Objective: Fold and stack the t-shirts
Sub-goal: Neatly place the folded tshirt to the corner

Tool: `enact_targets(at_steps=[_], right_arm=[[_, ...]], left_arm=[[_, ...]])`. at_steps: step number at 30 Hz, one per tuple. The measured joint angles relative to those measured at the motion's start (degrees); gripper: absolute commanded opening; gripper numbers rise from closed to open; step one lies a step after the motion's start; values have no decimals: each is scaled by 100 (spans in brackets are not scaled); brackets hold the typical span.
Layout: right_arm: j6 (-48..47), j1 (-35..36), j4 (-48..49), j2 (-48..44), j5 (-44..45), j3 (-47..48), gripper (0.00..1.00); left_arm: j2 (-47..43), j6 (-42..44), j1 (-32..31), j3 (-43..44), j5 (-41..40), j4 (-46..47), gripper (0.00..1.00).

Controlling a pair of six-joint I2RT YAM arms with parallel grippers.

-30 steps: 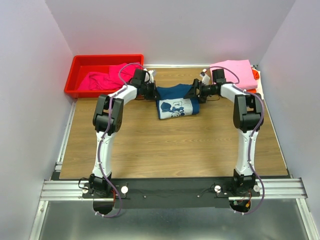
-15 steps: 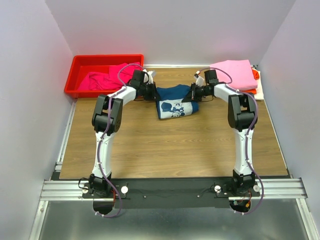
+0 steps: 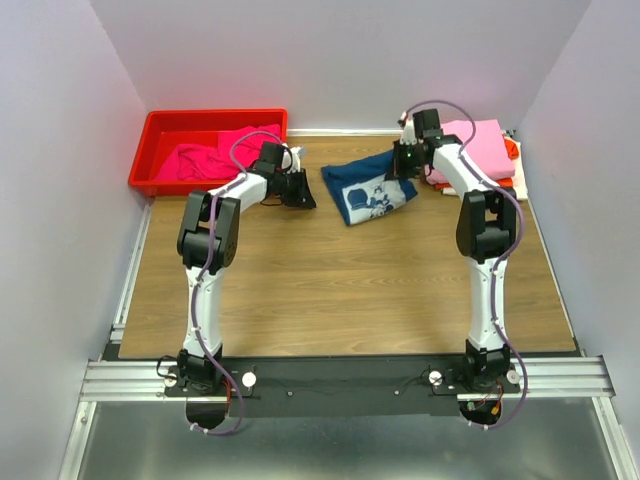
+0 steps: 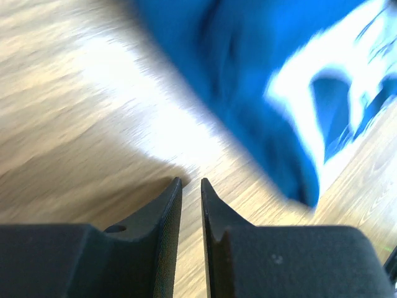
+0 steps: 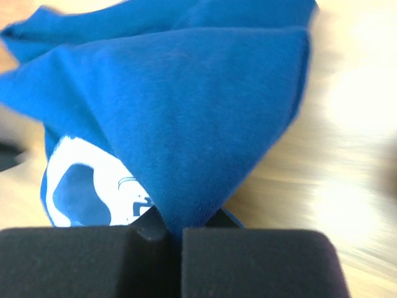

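Note:
The dark navy t-shirt (image 3: 368, 190) with a white print lies folded and skewed at the back middle of the table. My right gripper (image 3: 405, 165) is shut on its right corner, and the blue cloth (image 5: 186, 112) fans out from between the jaws of the right gripper (image 5: 177, 223). My left gripper (image 3: 300, 195) hangs left of the shirt and does not touch it. In the left wrist view the left gripper (image 4: 191, 181) stands slightly open over bare wood, with the navy shirt (image 4: 248, 74) ahead and blurred. A light pink t-shirt (image 3: 475, 148) tops a pile at the back right.
A red bin (image 3: 160, 130) at the back left holds a crumpled magenta t-shirt (image 3: 212, 158). An orange edge (image 3: 512, 150) shows under the pink shirt. White walls close in on the table at the back and on both sides.
My right gripper shut on the navy shirt's right side and dragged it right and back toward the pink pile. My left gripper let go of the shirt and opened a little.

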Motion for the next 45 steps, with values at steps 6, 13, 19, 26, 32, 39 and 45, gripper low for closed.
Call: enact_targets(at_steps=[6,13,19,26,32,39,45], right_arm=[[-623,-173,-533,0,1185,999,0],[-1167,-374,-866,24,2186,1698,0],[-1386,-568,-994,35,2378,2253,0],[-1436,-894,-1010,35,2367,2712,0],[-1440,-1121,-1047,33,2337,2721,0],[-1440,-1263,-1049,20,2306,2719,0],[-1443,-1377,-1056,-105,2306,2586,0]], left_arm=[[-133,28,87,-197,-17,-24,27],[-278,48,87,-413,-22,-17,27],[-354,81,87,-527,-26,-26,27],[-402,101,87,-616,-24,-4,26],[-407,127,87,-619,-26,-20,26],[-409,136,87,-619,-26,-26,25],[-409,140,87,-619,-26,-33,25]])
